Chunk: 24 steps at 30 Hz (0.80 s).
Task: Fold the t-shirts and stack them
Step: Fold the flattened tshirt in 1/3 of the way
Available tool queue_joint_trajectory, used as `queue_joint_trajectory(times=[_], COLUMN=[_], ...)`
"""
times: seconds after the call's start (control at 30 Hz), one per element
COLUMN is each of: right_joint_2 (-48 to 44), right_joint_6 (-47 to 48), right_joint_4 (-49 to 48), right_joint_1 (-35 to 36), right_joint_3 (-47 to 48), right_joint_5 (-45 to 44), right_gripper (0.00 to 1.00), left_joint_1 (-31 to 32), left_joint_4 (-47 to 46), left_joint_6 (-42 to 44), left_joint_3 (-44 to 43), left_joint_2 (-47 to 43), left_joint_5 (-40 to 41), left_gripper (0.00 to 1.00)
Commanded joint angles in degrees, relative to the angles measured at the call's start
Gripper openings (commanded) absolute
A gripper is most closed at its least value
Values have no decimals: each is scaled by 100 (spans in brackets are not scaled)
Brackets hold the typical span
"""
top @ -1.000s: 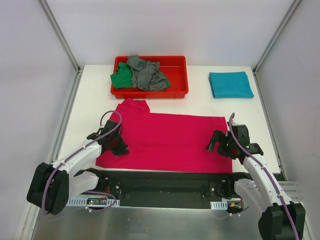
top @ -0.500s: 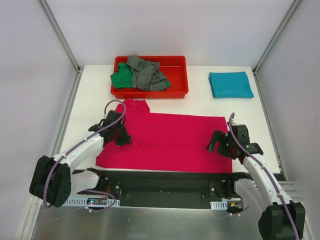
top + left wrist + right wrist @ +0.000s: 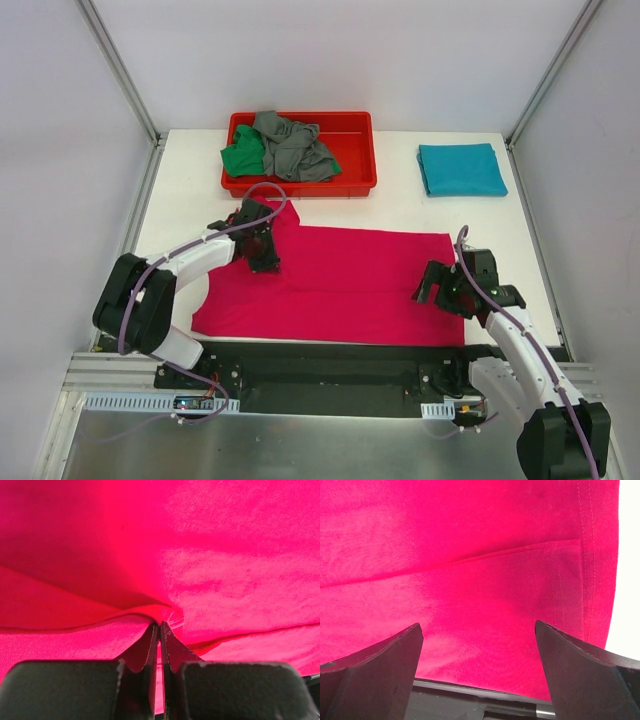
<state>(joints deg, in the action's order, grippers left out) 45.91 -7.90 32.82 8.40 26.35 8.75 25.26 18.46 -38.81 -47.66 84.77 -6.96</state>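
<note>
The magenta-pink t-shirt (image 3: 350, 285) lies spread across the near half of the table. My left gripper (image 3: 263, 256) is over its left part, shut on a pinch of the pink fabric (image 3: 225, 570), and its jaws (image 3: 160, 626) meet on a raised fold. My right gripper (image 3: 432, 288) is open and empty low over the shirt's right end (image 3: 470, 555), with its fingers spread wide (image 3: 477, 630). The teal t-shirt (image 3: 461, 169) lies folded at the far right. The green t-shirt (image 3: 242, 158) and the grey t-shirt (image 3: 290, 148) lie crumpled in the tray.
The red plastic tray (image 3: 350, 185) stands at the far middle of the white table (image 3: 190, 180). A dark base rail (image 3: 330, 365) runs along the near edge. Grey walls with metal posts close off the left and right sides.
My left gripper has moved away from the near left edge, farther in and to the right, carrying pink fabric with it. The right arm has not moved.
</note>
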Motion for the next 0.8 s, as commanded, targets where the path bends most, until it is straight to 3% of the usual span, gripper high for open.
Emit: queue_joint_trajectory(times=[0.0,0.27,0.3,0.33,0.5,0.57,0.63,0.67,0.77], right_joint_2=[58,111,102,111,76,94,137,146,111], right_joint_6=[104,122,122,131,131,140,131,140,192], right_joint_4=[-30,-48,-47,-47,-56,-91,-91,-100,-214], right_joint_1=[21,21,21,21,21,21,12,21,12], right_joint_3=[90,98,99,99,99,72,81,72,20], right_joint_5=[-128,-234,-225,-225,-269,-356,-418,-401,-269], right_gripper=[96,96,96,96,96,96,96,96,96], left_joint_1=[76,94,94,94,94,129,146,146,146], left_joint_4=[-26,-18,-18,-9,-26,-44,-62,-70,-79], left_joint_6=[391,725,743,760,822,848,831,796,656], left_joint_3=[-410,-657,-674,-675,-718,-719,-614,-535,-175], left_joint_2=[223,479,470,435,146,-21,-214,-337,-742], left_joint_5=[107,-103,-147,-174,-349,-324,-166,-78,325], left_gripper=[0,2,12,29,74,79,89,99,99])
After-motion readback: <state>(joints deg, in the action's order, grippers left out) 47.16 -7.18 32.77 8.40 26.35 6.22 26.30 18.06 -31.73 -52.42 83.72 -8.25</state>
